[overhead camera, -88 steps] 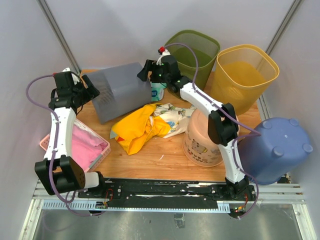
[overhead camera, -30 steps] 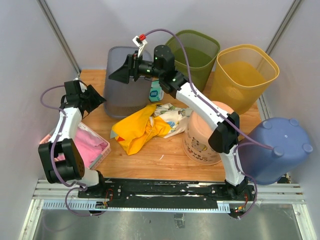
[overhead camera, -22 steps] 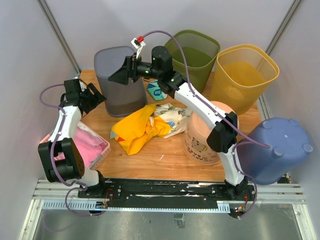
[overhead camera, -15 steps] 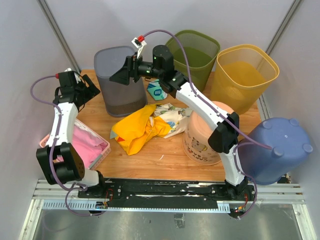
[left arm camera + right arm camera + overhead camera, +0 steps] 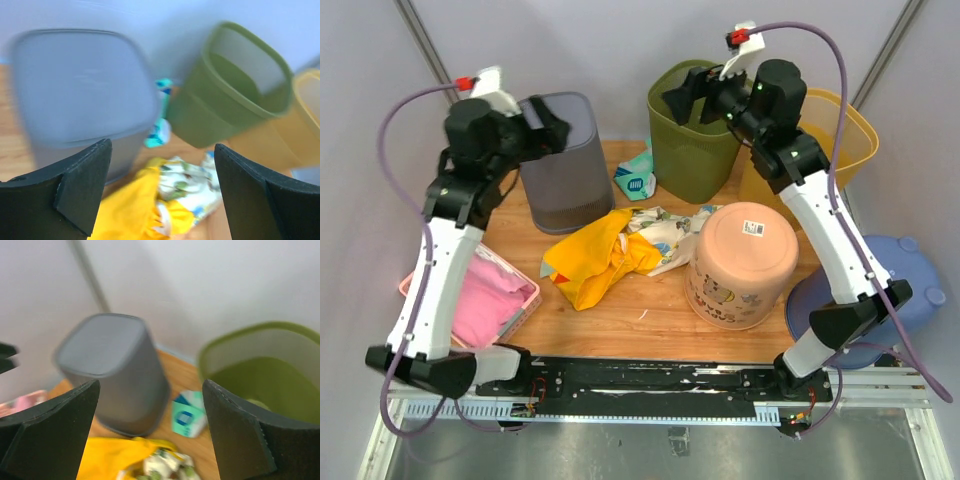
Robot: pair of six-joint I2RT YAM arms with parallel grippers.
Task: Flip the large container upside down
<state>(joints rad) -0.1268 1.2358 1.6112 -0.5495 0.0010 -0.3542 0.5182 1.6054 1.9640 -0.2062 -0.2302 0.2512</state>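
From above: shows the grey bin (image 5: 570,175) upside down at the back left of the table (image 5: 650,310), flat bottom up. Puts the left claw (image 5: 552,125) up by its top, wide apart, holding nothing; right claw (image 5: 678,102) up by the green bin (image 5: 700,160), wide apart too. From the left wrist: looks down on the grey bin's bottom, blurry. From the right wrist: finds grey bin left, green bin right.
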